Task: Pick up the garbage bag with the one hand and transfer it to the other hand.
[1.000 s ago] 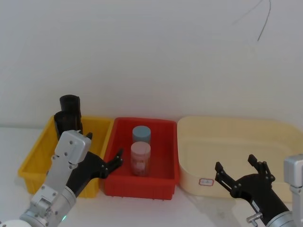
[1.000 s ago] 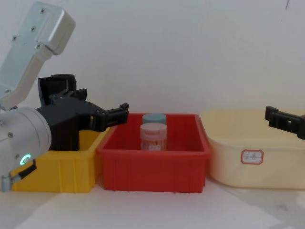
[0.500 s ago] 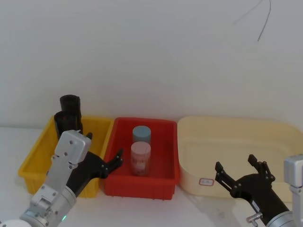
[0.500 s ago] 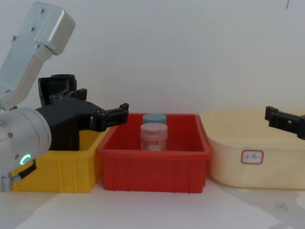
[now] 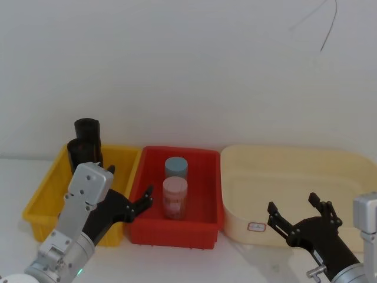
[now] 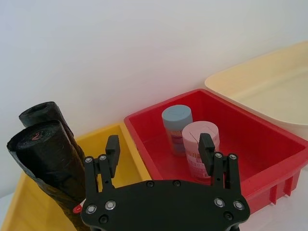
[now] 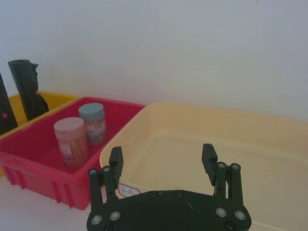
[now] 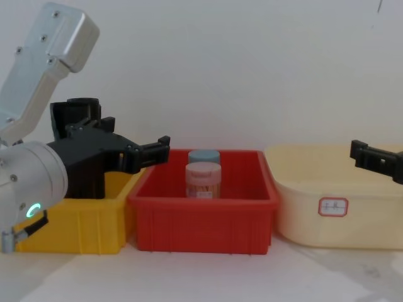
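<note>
Two black rolls stand upright at the far left corner of the yellow bin (image 5: 53, 183). I take the taller rear roll as the garbage bag (image 5: 88, 134) (image 8: 82, 110) (image 6: 49, 114); a small red mark shows on its side in the right wrist view (image 7: 25, 86). The shorter roll (image 5: 78, 154) (image 6: 45, 159) stands just in front of it. My left gripper (image 5: 128, 187) (image 6: 159, 144) (image 8: 135, 143), on the green-ringed wrist, is open and empty. It hovers over the wall between the yellow and red bins, right of the rolls. My right gripper (image 5: 293, 204) (image 7: 162, 154) is open and empty at the cream tub's front edge.
A red bin (image 5: 203, 230) in the middle holds a blue-lidded jar (image 5: 175, 167) and a pink-lidded jar (image 5: 174, 196). At the right stands a wide cream tub (image 5: 330, 156) with a small label on its front. A white wall rises right behind the bins.
</note>
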